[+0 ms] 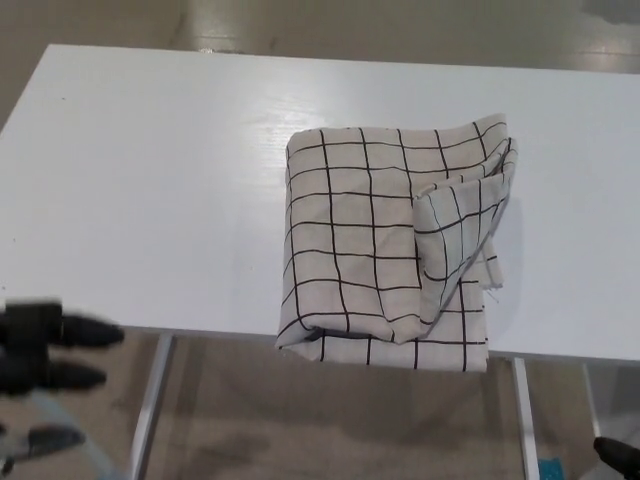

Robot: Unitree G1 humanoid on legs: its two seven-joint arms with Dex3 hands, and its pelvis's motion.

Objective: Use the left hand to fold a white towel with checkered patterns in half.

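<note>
The checkered towel [390, 250] lies doubled on the white table [150, 180], its near edge overhanging, so the fold looks done; the left hand [45, 345], fingers apart and empty, is held above table height, off the near edge.

Single head cam, no 2nd view to share. It looks steeply down from above the near edge of the flat white rectangular counter [150, 180], facing its far edge, moderately close. Counter spans almost the full frame width; brownish floor [300, 420] shows beneath, plus a strip past the far edge.
</note>
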